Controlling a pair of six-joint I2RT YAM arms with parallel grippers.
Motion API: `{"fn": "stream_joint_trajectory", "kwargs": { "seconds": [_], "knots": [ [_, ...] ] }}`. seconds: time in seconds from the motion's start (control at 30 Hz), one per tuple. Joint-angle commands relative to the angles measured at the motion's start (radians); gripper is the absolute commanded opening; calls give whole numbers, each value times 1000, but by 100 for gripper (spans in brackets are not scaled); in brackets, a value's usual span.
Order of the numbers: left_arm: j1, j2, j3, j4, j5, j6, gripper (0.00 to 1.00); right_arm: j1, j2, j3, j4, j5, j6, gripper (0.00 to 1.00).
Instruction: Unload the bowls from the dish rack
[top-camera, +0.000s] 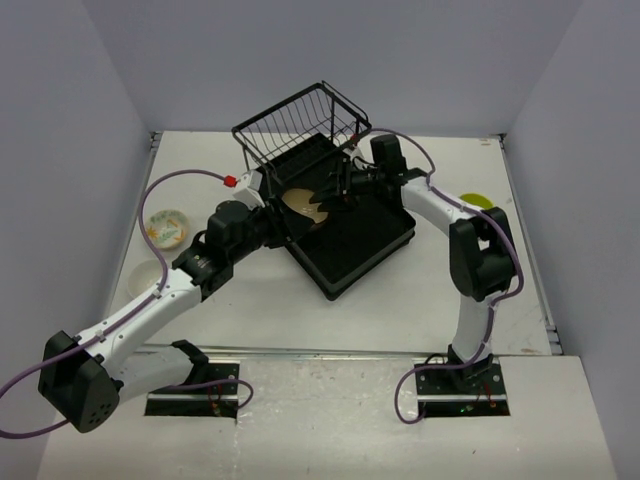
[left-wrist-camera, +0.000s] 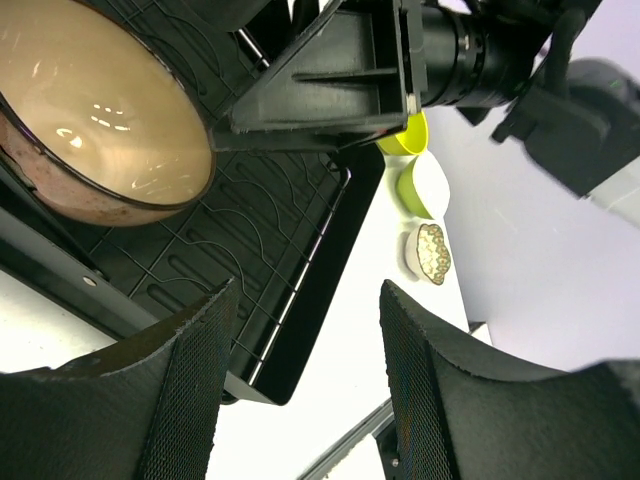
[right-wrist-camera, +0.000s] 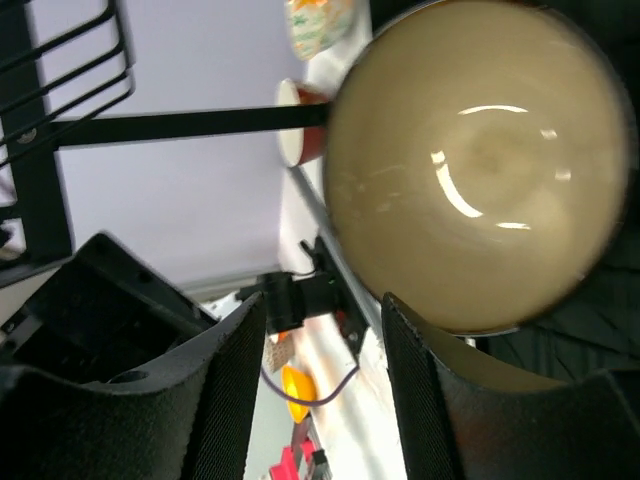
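One large tan-brown glazed bowl (right-wrist-camera: 480, 160) lies in the tray of the black dish rack (top-camera: 350, 255), below its raised wire end. The right gripper (right-wrist-camera: 322, 310) hovers at the bowl's rim, fingers apart, clamping nothing. The left gripper (left-wrist-camera: 307, 300) is likewise spread and empty at the rack's left side. Only the left wrist view shows two lime-green bowls (left-wrist-camera: 410, 190) and a speckled white bowl (left-wrist-camera: 430, 252) together beyond the rack. The overhead view shows a patterned pale bowl (top-camera: 167, 226) on the white table (top-camera: 420, 300), far left.

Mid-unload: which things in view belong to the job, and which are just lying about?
Job: large tan-brown round bowl, inside the black dish rack with wire basket; small white patterned bowl and lime-green bowl, already out on the white table.
Lying about: the orange and red things beyond the rack.
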Motion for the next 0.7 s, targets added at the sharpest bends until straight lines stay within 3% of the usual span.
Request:
{"fn": "stream_joint_trajectory", "kwargs": {
  "seconds": [0.0, 0.03, 0.1, 0.23, 0.67],
  "knots": [
    [7, -9, 2, 25, 13, 13, 60, -44, -34, 150, -250, 147, -174, 52],
    [9, -11, 4, 25, 13, 14, 60, -44, -8, 175, -370, 184, -239, 53],
    [7, -11, 5, 20, 14, 16, 60, -45, 4, 182, -408, 235, -266, 54],
    [7, -21, 1, 14, 13, 17, 60, -51, -28, 121, -388, 296, -246, 56],
    [17, -43, -1, -4, 10, 22, 60, -31, 57, 130, -364, 270, -154, 56]
  ]
}}
